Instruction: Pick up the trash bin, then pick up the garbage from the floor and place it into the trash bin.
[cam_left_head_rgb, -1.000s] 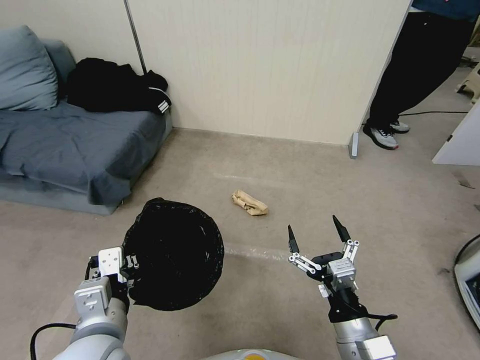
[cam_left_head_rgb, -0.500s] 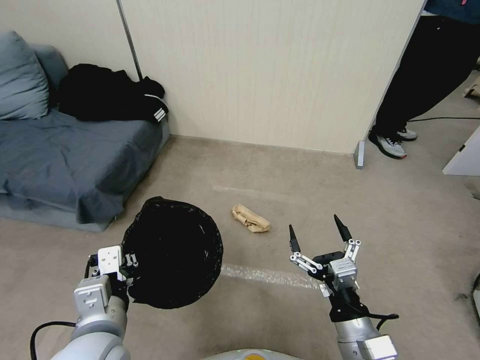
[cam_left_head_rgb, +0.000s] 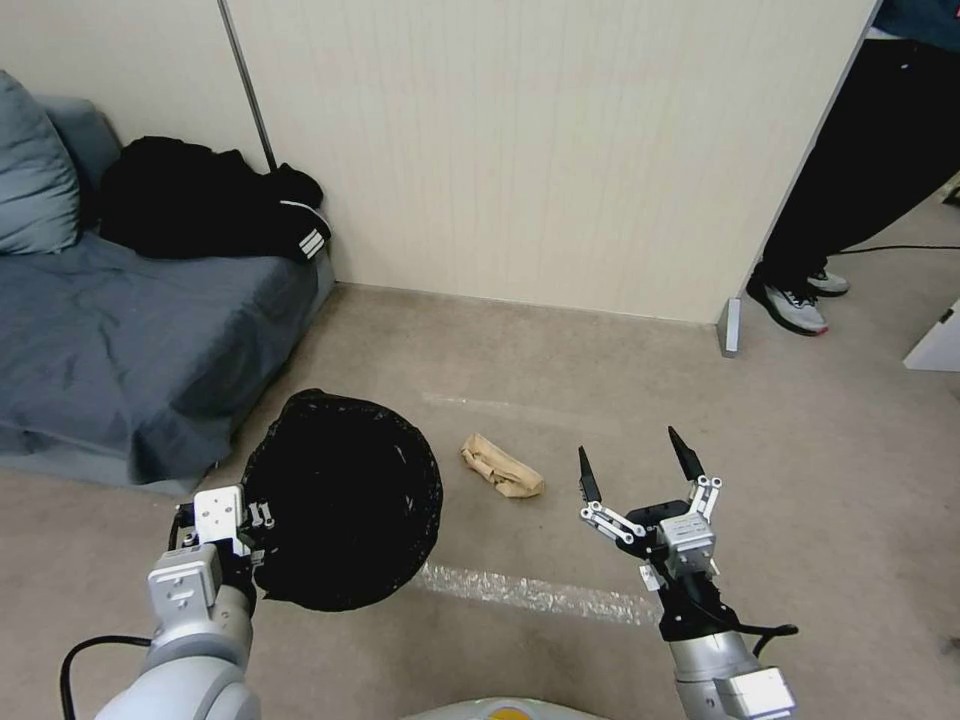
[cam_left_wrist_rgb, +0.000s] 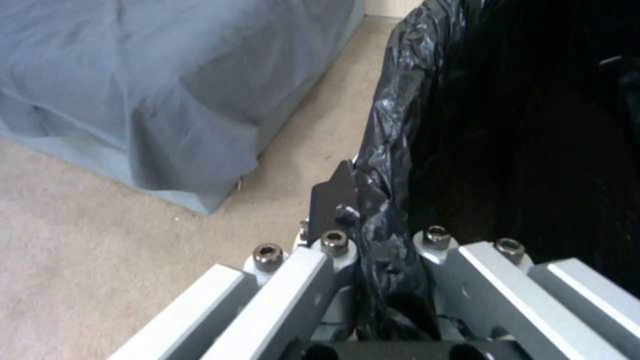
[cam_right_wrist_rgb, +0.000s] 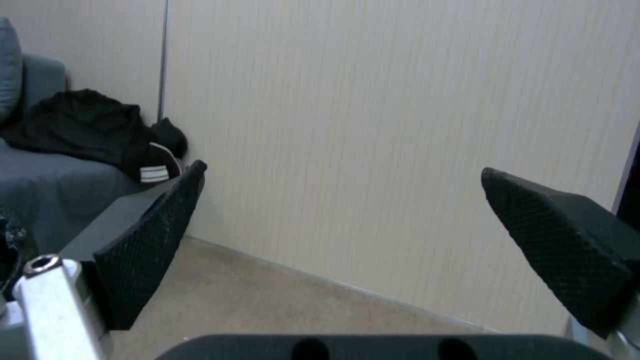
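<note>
left gripper (cam_left_head_rgb: 250, 535): near left, clamped on rim of trash bin (cam_left_head_rgb: 345, 500), held off floor; thin bag may slip.
right gripper (cam_left_head_rgb: 640, 475): near right, jaws apart, empty.
garbage (cam_left_head_rgb: 502, 467): tan paper on floor between them, slightly farther; flat, could skid.

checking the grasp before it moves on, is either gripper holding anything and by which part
The left gripper is shut on the bag-covered rim of the round bin lined with crinkly black plastic. The right gripper is open, holding nothing.
</note>
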